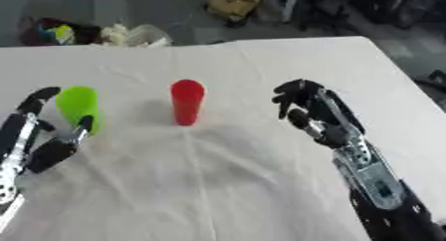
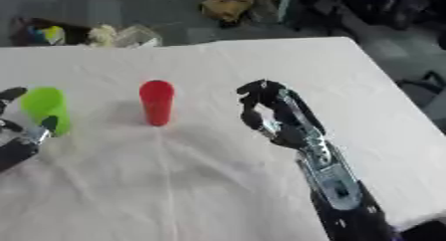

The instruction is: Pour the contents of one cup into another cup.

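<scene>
A red cup stands upright near the middle of the white-clothed table. A green cup stands upright to its left. My left hand is at the green cup, open, with fingers behind it on the left and the thumb at its front right side; I cannot tell whether they touch it. My right hand hovers to the right of the red cup, apart from it, with fingers relaxed and slightly bent, holding nothing.
The table's far edge runs along the top, with clutter on the floor beyond it. The table's right edge slants down past my right arm. Wrinkled cloth covers the near part of the table.
</scene>
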Robot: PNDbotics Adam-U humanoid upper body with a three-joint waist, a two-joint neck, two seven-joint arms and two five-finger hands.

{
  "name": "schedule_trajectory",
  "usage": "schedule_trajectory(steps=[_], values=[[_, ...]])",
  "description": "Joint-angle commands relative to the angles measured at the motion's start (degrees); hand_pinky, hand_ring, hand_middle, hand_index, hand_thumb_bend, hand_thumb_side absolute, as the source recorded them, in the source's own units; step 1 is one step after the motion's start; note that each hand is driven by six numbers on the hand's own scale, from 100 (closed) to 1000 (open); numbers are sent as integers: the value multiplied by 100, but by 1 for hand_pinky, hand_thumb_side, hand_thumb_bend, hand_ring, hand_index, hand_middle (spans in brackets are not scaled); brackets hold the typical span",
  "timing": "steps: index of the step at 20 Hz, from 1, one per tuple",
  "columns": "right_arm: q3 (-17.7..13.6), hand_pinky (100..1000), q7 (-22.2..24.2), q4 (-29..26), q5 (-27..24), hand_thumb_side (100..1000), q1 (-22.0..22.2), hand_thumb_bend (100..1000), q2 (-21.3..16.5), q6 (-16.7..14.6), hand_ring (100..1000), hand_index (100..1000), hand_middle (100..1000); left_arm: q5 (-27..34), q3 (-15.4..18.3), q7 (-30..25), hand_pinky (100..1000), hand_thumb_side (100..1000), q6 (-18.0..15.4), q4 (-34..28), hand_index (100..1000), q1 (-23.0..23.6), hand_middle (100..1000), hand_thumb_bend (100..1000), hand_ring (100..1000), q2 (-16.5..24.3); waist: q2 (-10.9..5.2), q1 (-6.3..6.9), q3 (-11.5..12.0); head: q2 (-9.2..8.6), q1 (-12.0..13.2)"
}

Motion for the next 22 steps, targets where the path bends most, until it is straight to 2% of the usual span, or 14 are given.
schedule_trajectory(steps=[1,12,22], values=[[-20,714,27,-105,-26,657,-88,646,-80,-13,415,688,420,29,-30,-81,597,641,-39,-77,962,-125,924,432,1000,116,-84,27,-13,-62,-7],[-7,713,40,-104,-36,658,-65,645,-75,-7,414,688,419,-85,-130,-517,598,717,133,6,962,-264,923,436,1000,105,-121,55,-25,-58,39],[-10,712,39,-100,-36,657,-61,646,-72,-8,412,687,417,335,-120,-514,575,764,226,-7,970,-280,924,383,1000,87,-113,37,-47,-70,21]])
